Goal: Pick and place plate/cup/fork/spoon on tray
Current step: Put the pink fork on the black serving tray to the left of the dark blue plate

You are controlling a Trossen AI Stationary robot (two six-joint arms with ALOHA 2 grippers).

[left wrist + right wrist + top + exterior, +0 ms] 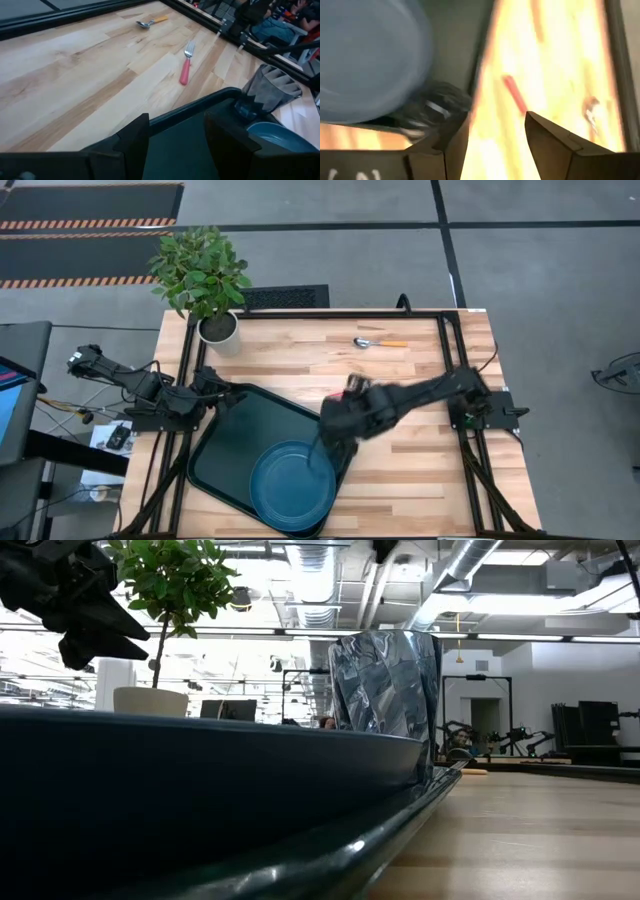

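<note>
The dark-green tray lies at the table's near left with the dark-blue plate on it. The glossy grey-blue cup stands upright on the tray behind the plate; it also shows in the left wrist view. My right arm hides it from above. My right gripper is open over the tray's right edge, with the cup just outside one finger. My left gripper is open at the tray's far left corner. The fork and the spoon lie on the wood. My right gripper is open, with bare table showing between its fingers. The cup stands close beside the outer side of one finger. The view is blurred, and I cannot tell whether that finger touches the cup.
A white plant pot with a leafy plant stands at the table's far left corner. A black frame rail runs along the table's far and right sides. Bare wood lies between the tray and the spoon.
</note>
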